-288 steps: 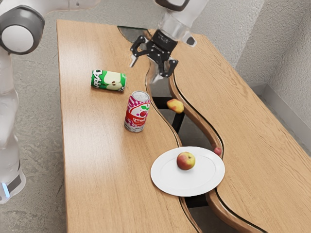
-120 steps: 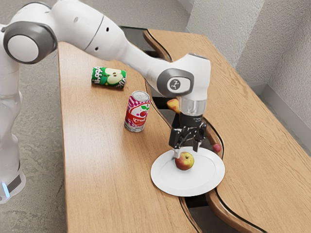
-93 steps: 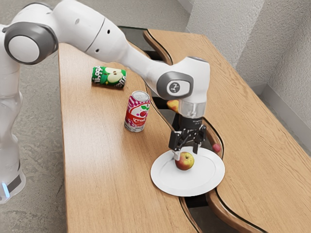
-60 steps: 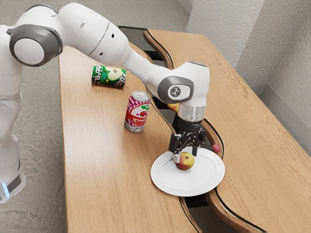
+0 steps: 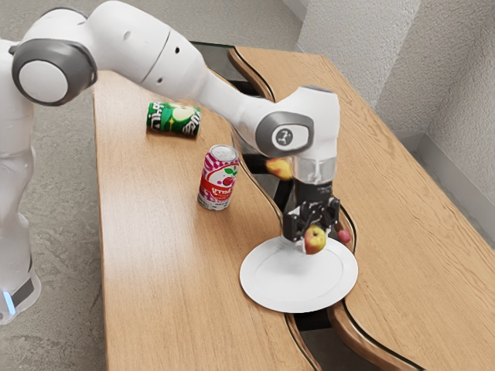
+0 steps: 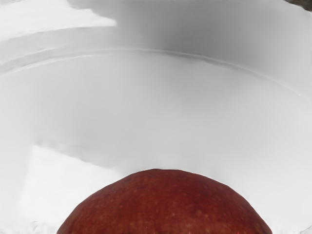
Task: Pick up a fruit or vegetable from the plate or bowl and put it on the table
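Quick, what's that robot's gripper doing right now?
Gripper: closed, holding the red-and-yellow apple over the white plate.

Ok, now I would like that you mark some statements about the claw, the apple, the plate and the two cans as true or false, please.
1. The claw is closed on the apple. True.
2. The green can stands upright. False: the green can lies on its side.
3. The red and pink can stands upright on the table. True.
4. The apple rests on the bare table. False: the apple is held up over the plate.
5. The plate lies across the dark winding strip of the table. True.
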